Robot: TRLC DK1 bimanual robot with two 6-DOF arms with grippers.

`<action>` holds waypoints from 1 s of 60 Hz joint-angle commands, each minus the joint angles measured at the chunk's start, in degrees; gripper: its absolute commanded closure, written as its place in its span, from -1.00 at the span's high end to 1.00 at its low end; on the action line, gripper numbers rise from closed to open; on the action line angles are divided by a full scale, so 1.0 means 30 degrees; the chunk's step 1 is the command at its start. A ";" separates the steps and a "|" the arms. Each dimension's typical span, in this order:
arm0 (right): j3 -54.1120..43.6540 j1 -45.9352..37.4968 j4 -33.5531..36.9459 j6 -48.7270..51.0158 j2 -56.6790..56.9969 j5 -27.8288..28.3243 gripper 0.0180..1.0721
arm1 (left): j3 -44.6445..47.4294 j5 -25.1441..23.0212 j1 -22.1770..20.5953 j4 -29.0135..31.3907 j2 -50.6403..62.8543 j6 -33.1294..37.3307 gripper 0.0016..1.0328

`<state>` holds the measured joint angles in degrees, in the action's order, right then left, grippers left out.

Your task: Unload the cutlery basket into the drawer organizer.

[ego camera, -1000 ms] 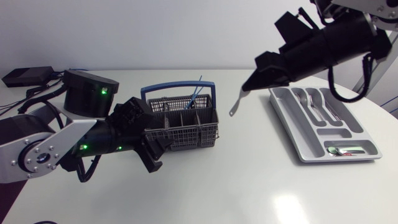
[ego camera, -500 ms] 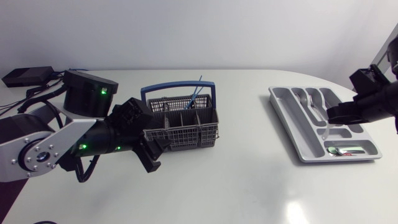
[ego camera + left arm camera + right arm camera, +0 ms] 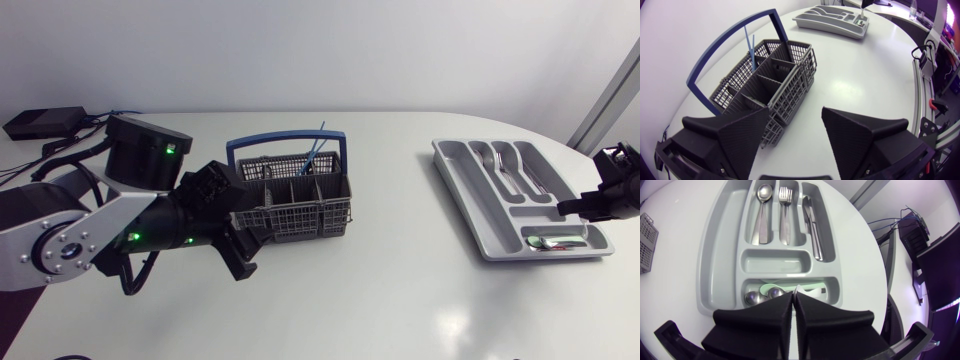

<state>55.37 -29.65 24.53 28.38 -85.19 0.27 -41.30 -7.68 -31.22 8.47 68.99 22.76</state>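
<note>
Drop-off step: my right tool (image 3: pixel 794 297), clenched on a slim utensil (image 3: pixel 796 287), hangs over the organizer (image 3: pixel 715 245). Next it needs lowering and releasing. My left tool (image 3: pixel 796 117) gapes beside the basket (image 3: pixel 785 85).

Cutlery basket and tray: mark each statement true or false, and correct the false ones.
1. The tray holds a spoon, a fork and a knife in its long slots. True.
2. The basket has a red handle. False: the handle is blue.
3. The left gripper has its jaws open. True.
4. The basket stands inside the tray. False: they stand well apart on the table.
5. The right gripper is above the basket. False: it is at the tray's end with the crosswise slots.
</note>
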 commanded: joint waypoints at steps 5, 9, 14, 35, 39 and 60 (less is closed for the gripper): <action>-0.0734 -0.0137 -0.1147 0.0354 -0.1399 -0.0648 -0.89 | -0.0003 -0.0164 0.0447 0.0370 -0.0526 0.0146 0.44; -0.0821 0.0010 -0.1557 0.0325 -0.2014 -0.0882 -0.87 | 0.0055 -0.0222 0.0740 0.0399 -0.0673 0.0176 0.44; -0.1320 0.0449 -0.2202 0.0237 -0.2337 -0.1263 -0.58 | 0.0143 -0.0662 0.1355 0.0458 -0.0907 0.0176 0.44; -0.2023 0.1826 -0.2729 0.0032 -0.2044 -0.2083 0.36 | -0.0853 -0.3621 0.6482 0.0722 -0.0292 -0.0264 0.44; -0.2198 0.2266 -0.2377 0.0032 -0.0930 -0.2083 0.39 | -0.1292 -0.4382 0.7595 0.0722 0.0206 -0.0410 0.44; -0.3341 0.9766 -0.0444 -0.1843 0.4841 -0.0472 0.39 | -0.5511 -0.5701 1.0232 -0.0421 0.6153 -0.2285 0.43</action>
<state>47.44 -4.08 21.74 25.50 -71.53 -1.50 -54.57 -23.81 -1.52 7.81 83.92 17.78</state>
